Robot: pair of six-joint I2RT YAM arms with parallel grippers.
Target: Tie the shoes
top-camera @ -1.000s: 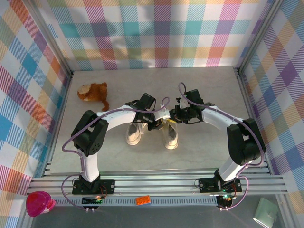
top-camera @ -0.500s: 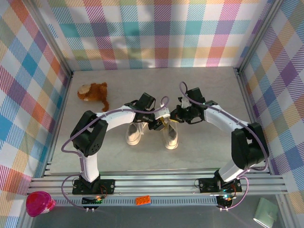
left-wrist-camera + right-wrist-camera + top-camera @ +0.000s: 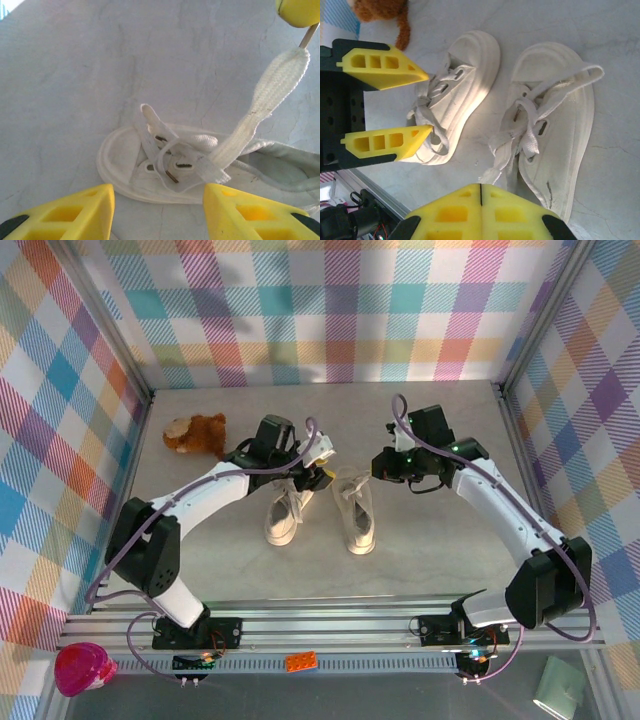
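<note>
Canvas and cotton lace, the first watcher said, so nothing stiff but the soles. The right-side shoe [image 3: 360, 525] stood in the middle of the table [image 3: 430, 560], just beside the left-side shoe [image 3: 283, 520]. Each looked light enough to skid or tip if its lace was hauled on.

And the lace [image 3: 250, 125] itself? the second asked.

Flat, woven and limp, the first answered; it would hold no shape of its own. One strand ran taut from the eyelets of the right-side shoe up to the right gripper [image 3: 480, 189], whose jaws were pressed together, seemingly on the very tip of the strand. That tip looked thin and slick. A hold further in, on the flat weave, would probably have slipped less.

Where was the left gripper [image 3: 159, 196]?

Over the same shoe, the first said, its jaws standing wide with nothing between them. The other strand lay slack across the eyelets, with a loop near the toe. The flat of that strand, clear of the eyelets, seemed the place to pinch, and gently, since a hard tug would likely have dragged the shoe along.

Anything in the way?

Only a plush toy [image 3: 195, 432], the first said, and it lay well apart toward the far left corner.
</note>
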